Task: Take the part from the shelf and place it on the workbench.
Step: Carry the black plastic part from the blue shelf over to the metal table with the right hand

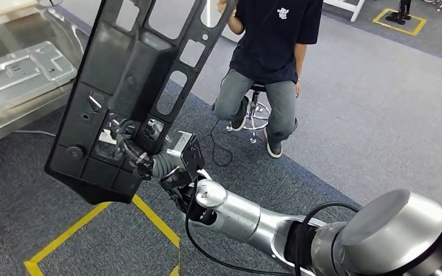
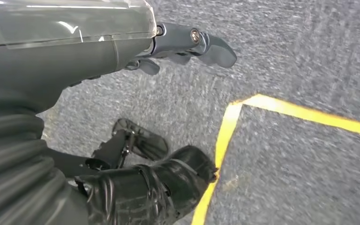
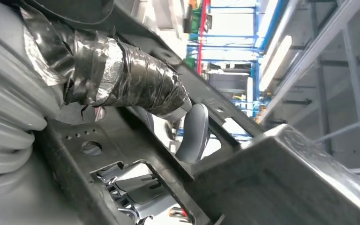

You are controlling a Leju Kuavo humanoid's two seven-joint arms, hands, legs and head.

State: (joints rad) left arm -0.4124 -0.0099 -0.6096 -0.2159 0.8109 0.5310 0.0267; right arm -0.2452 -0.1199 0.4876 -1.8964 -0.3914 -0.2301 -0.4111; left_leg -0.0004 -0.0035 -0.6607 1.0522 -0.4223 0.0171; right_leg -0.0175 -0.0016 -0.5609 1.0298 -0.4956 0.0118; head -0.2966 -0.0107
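right robot hand (image 1: 135, 154) grips a large black slotted part (image 1: 129, 86); left robot hand (image 2: 187, 44) holds nothing.

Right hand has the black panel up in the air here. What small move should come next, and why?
Probably carry the black plastic panel leftward toward the metal workbench and start lowering it. The right hand grips the panel's lower end and it hangs tilted above the carpet, clear of the bench. A seated person is close behind it, so swinging away from them seems safer.
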